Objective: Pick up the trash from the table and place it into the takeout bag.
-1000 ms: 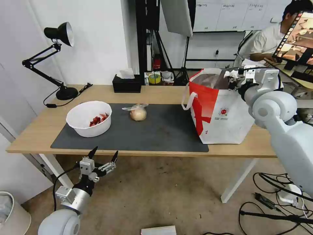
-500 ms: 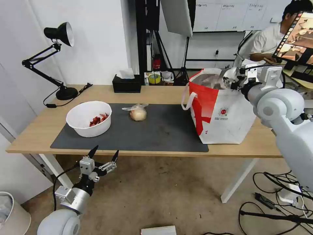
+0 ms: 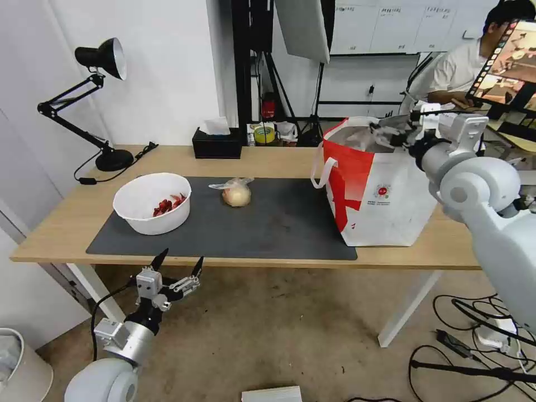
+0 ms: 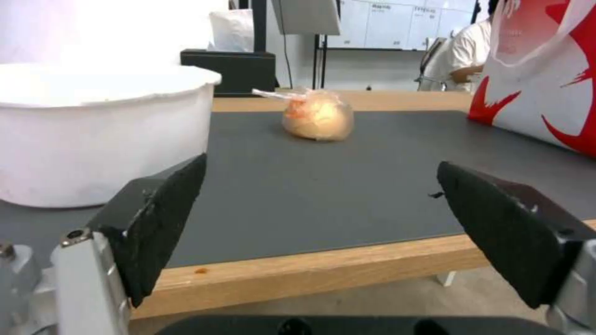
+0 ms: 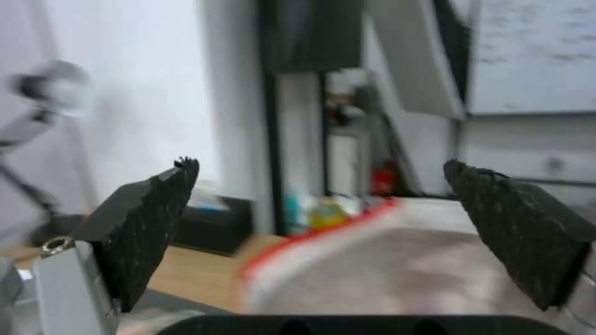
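On the dark mat [image 3: 279,223] of the light-wood table [image 3: 268,159] stand two pieces of trash: a white bowl [image 3: 152,202] [image 4: 93,135] with red scraps, and a clear bag around a beige lump [image 3: 237,194] [image 4: 318,118]. The takeout bag [image 3: 379,184] [image 4: 540,93], white with a red panel, stands at the table's right end. My right gripper [image 3: 388,133] [image 5: 320,164] hovers open over its foil-lined mouth [image 5: 435,274] with nothing between its fingers. Just off the table's front edge, in front of the bowl, my left gripper [image 3: 176,268] [image 4: 321,164] hangs open and empty.
A black tissue box [image 3: 218,144] [image 5: 214,223] sits at the table's back edge, and a black desk lamp [image 3: 114,159] stands at the back left. Stands and tripods crowd behind the table. Cables [image 3: 474,346] lie on the floor at right, a pale bin [image 3: 14,363] at lower left.
My right gripper has risen slightly over the takeout bag's mouth and shifted a little to the left. The left arm, bowl and bagged lump have not moved.
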Robot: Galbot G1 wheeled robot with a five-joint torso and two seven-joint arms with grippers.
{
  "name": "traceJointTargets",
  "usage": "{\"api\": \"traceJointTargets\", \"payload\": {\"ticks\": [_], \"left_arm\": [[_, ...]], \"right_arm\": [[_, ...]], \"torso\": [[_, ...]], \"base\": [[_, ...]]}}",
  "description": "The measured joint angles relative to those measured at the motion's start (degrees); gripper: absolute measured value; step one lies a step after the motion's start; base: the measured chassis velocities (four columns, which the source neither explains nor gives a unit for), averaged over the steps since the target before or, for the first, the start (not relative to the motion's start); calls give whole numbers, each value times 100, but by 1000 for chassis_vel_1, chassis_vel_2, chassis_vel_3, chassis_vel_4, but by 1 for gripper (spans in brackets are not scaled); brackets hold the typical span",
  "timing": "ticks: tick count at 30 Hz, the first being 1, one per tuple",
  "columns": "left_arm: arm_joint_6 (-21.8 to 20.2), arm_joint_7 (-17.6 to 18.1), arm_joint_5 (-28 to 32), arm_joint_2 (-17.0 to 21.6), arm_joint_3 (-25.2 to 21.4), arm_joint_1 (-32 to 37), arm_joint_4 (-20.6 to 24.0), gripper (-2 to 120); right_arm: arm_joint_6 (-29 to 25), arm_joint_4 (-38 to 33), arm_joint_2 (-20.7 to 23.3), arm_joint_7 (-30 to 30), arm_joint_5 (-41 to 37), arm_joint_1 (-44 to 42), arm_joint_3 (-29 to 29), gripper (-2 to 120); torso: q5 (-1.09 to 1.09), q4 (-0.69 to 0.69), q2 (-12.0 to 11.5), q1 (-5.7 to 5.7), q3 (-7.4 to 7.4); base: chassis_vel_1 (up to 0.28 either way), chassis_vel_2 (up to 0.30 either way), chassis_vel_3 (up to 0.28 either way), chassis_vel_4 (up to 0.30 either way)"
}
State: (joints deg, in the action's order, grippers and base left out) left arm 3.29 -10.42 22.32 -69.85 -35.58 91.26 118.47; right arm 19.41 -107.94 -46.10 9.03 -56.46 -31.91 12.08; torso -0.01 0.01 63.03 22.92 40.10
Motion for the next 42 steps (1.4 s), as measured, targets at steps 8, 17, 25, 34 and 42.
{"api": "traceJointTargets", "payload": {"ticks": [8,17,25,34,42], "left_arm": [[10,8,9,-23,-15,0,-33,100],[31,2,81,9,-110,31,-44,100],[110,-15,52,-122,-202,140,-53,100],[124,-21,-8,-190,-197,186,-56,100],[167,-37,-18,-197,-222,211,-103,100]], "right_arm": [[-706,-523,-109,-699,463,-979,-330,100],[-987,-960,-215,-505,1284,-2159,-340,100],[-1476,-1014,-584,-2,2205,-3426,-299,100],[-2106,-767,-878,14,2774,-4215,-201,100],[-2350,-521,-934,-6,2894,-4425,-175,100]], "torso": [[1,1,0,0,0],[0,-1,0,0,0],[0,-1,0,0,-1],[1,-1,0,-1,0],[1,-1,0,0,0]], "base": [[0,0,0,0],[0,0,0,0],[0,0,0,0],[0,0,0,0],[0,0,0,0]]}}
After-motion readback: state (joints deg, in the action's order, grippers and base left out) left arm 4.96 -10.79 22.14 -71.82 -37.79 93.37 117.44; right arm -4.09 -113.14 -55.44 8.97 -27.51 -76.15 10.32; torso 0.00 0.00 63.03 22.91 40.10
